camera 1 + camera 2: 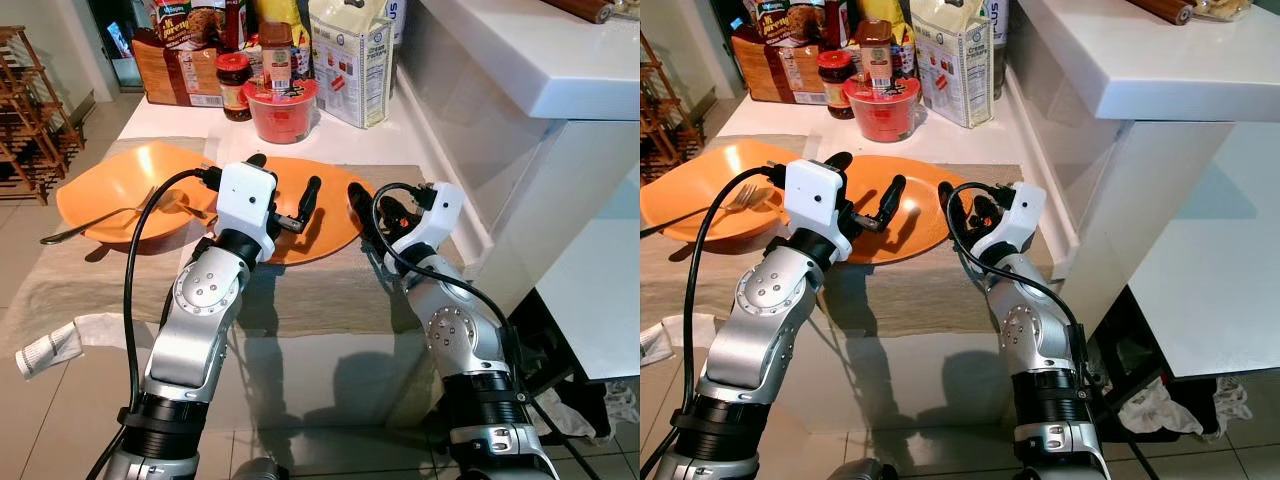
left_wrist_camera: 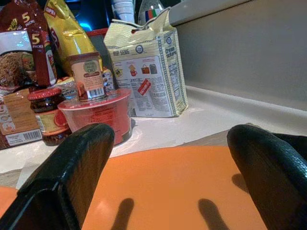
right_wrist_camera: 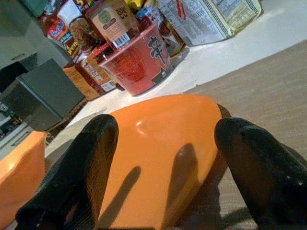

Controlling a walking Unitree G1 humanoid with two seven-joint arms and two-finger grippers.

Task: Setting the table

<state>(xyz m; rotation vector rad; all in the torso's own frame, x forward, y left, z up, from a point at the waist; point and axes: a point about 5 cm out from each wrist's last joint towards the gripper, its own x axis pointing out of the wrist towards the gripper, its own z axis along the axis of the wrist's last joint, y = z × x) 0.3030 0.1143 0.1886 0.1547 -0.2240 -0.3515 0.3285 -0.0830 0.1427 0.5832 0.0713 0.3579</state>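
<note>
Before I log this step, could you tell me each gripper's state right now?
Left gripper: open, empty, over the right-hand orange plate.
Right gripper: open, empty, at that plate's right edge.

2 orange plastic plates sit on a beige cloth runner [image 1: 330,300]: the right orange plate [image 1: 325,210] at 12 o'clock, the left orange plate [image 1: 110,190] at 10 o'clock, bearing a metal fork [image 1: 110,215]. Behind them, a red noodle cup [image 1: 282,110] stands beside a white paper bag [image 1: 350,60].
</note>
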